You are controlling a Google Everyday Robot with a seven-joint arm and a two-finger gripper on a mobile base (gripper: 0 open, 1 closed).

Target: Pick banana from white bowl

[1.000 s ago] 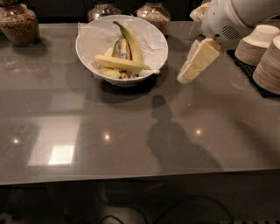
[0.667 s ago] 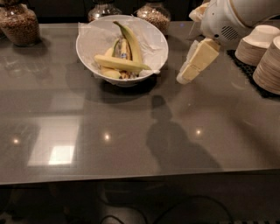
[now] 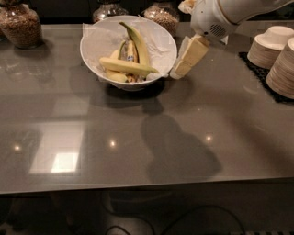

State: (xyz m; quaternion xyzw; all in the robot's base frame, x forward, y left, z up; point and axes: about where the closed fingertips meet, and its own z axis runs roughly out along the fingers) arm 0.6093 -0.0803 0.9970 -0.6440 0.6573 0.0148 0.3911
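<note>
The white bowl, lined with crinkled white paper, stands at the back middle of the grey table. The banana, nearly straight and pale yellow with a greenish tip pointing right, lies across the front of the bowl. Behind it lie a more curved greenish-yellow banana and a banana with a blue sticker. My gripper, cream-coloured, hangs just right of the bowl's right rim, at about rim height, pointing down and to the left. It holds nothing that I can see.
Three glass jars of grains stand along the back edge. Stacks of small cream paper bowls sit on a black mat at the right. The grey tabletop stretches toward me.
My gripper has moved left, from well right of the bowl to just beside its right rim. The bananas have not moved.
</note>
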